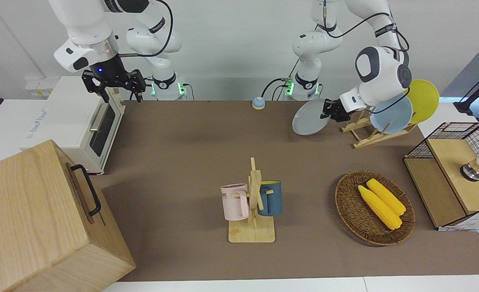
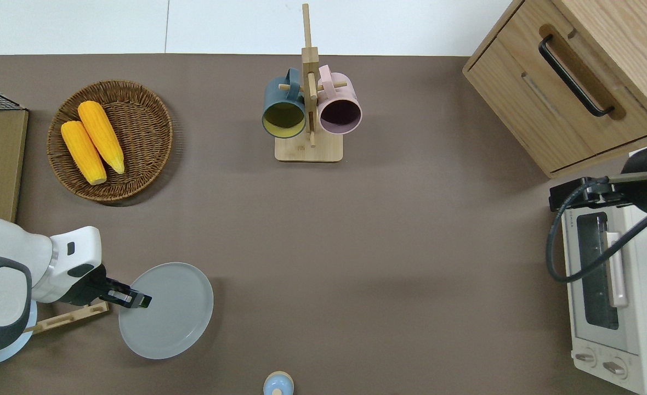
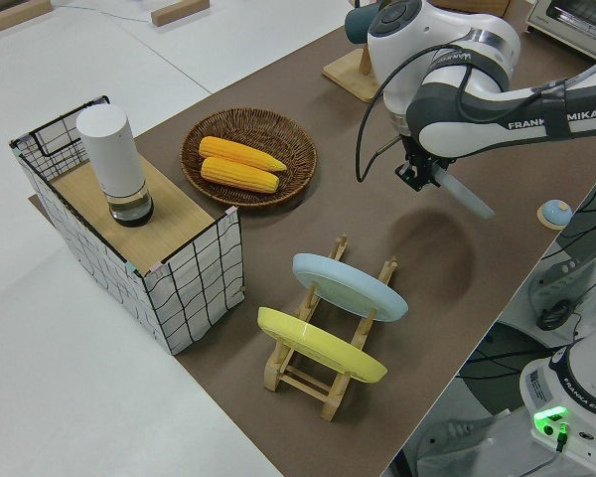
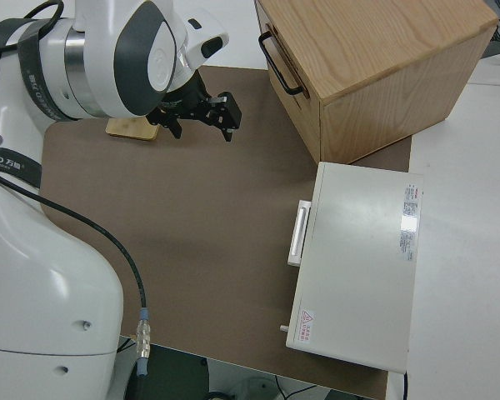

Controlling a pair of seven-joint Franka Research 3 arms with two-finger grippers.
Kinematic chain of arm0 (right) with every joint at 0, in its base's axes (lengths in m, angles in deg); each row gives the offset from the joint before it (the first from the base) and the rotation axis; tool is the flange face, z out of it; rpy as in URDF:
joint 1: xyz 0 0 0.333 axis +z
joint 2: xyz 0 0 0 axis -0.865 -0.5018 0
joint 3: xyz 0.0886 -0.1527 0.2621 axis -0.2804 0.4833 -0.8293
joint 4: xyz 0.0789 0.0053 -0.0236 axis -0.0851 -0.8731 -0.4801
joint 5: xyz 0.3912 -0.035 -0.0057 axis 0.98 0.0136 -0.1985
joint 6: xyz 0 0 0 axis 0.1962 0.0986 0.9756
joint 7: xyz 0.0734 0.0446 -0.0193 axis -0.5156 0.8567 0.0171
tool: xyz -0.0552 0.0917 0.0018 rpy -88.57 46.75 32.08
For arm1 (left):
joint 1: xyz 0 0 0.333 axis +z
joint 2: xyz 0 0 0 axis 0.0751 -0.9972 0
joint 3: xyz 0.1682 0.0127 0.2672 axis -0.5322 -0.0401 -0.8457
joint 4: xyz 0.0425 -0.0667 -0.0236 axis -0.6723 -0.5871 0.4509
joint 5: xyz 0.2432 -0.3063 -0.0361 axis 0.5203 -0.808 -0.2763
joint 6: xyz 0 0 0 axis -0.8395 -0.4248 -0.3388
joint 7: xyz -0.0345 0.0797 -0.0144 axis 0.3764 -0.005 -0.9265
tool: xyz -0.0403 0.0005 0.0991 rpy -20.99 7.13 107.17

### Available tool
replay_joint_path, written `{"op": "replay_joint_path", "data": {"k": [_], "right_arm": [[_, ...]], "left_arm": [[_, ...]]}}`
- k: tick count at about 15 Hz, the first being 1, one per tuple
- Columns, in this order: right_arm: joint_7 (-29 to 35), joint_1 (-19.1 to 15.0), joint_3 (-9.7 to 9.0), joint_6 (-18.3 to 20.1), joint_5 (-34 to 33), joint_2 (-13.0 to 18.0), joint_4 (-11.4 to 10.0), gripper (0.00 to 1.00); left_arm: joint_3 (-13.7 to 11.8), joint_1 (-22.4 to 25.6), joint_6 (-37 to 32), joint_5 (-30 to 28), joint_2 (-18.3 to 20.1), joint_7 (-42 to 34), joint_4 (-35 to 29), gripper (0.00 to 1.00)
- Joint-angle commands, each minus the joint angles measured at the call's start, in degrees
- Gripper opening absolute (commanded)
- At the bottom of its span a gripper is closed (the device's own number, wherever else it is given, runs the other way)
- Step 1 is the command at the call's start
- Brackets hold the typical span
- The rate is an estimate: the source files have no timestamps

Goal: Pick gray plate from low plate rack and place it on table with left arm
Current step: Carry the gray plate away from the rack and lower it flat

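Since your left arm's black two-finger gripper (image 2: 137, 299) is clamped on the round light gray plate (image 2: 167, 310), held tilted off the low light-wood plate rack (image 1: 367, 134) at its 3 o'clock overhead, you've only the set-down on the brown-matted table (image 2: 356, 247) left; right arm parked.

Two mugs (image 2: 312, 109) are hanging on the mug stand (image 2: 308, 147), and two corn cobs (image 2: 93, 141) are lying in a wicker basket (image 2: 137, 109) well apart from it. A toaster oven (image 2: 614, 296) is sitting beside a wooden cabinet (image 2: 554, 109), both well apart from the stand toward the opposite end.
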Motion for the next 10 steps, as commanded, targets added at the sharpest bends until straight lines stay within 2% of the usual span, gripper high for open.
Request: {"op": "replay_joint_path", "data": {"k": [1, 9, 10], "right_arm": [[0.2, 0.4, 0.34, 0.1, 0.2, 0.0, 0.4, 0.983], [0.2, 0.4, 0.34, 0.1, 0.2, 0.0, 0.4, 0.983], [0.2, 0.4, 0.34, 0.1, 0.2, 0.0, 0.4, 0.983]], "left_arm": [[-0.2, 0.3, 4.4, -1.2, -0.5, -3.9, -3.0, 0.0], [-0.4, 0.5, 7.5, -1.1, -3.9, -5.9, -3.2, 0.0], [-0.4, 0.5, 8.0, -1.1, -3.9, -5.9, -3.2, 0.04]]}}
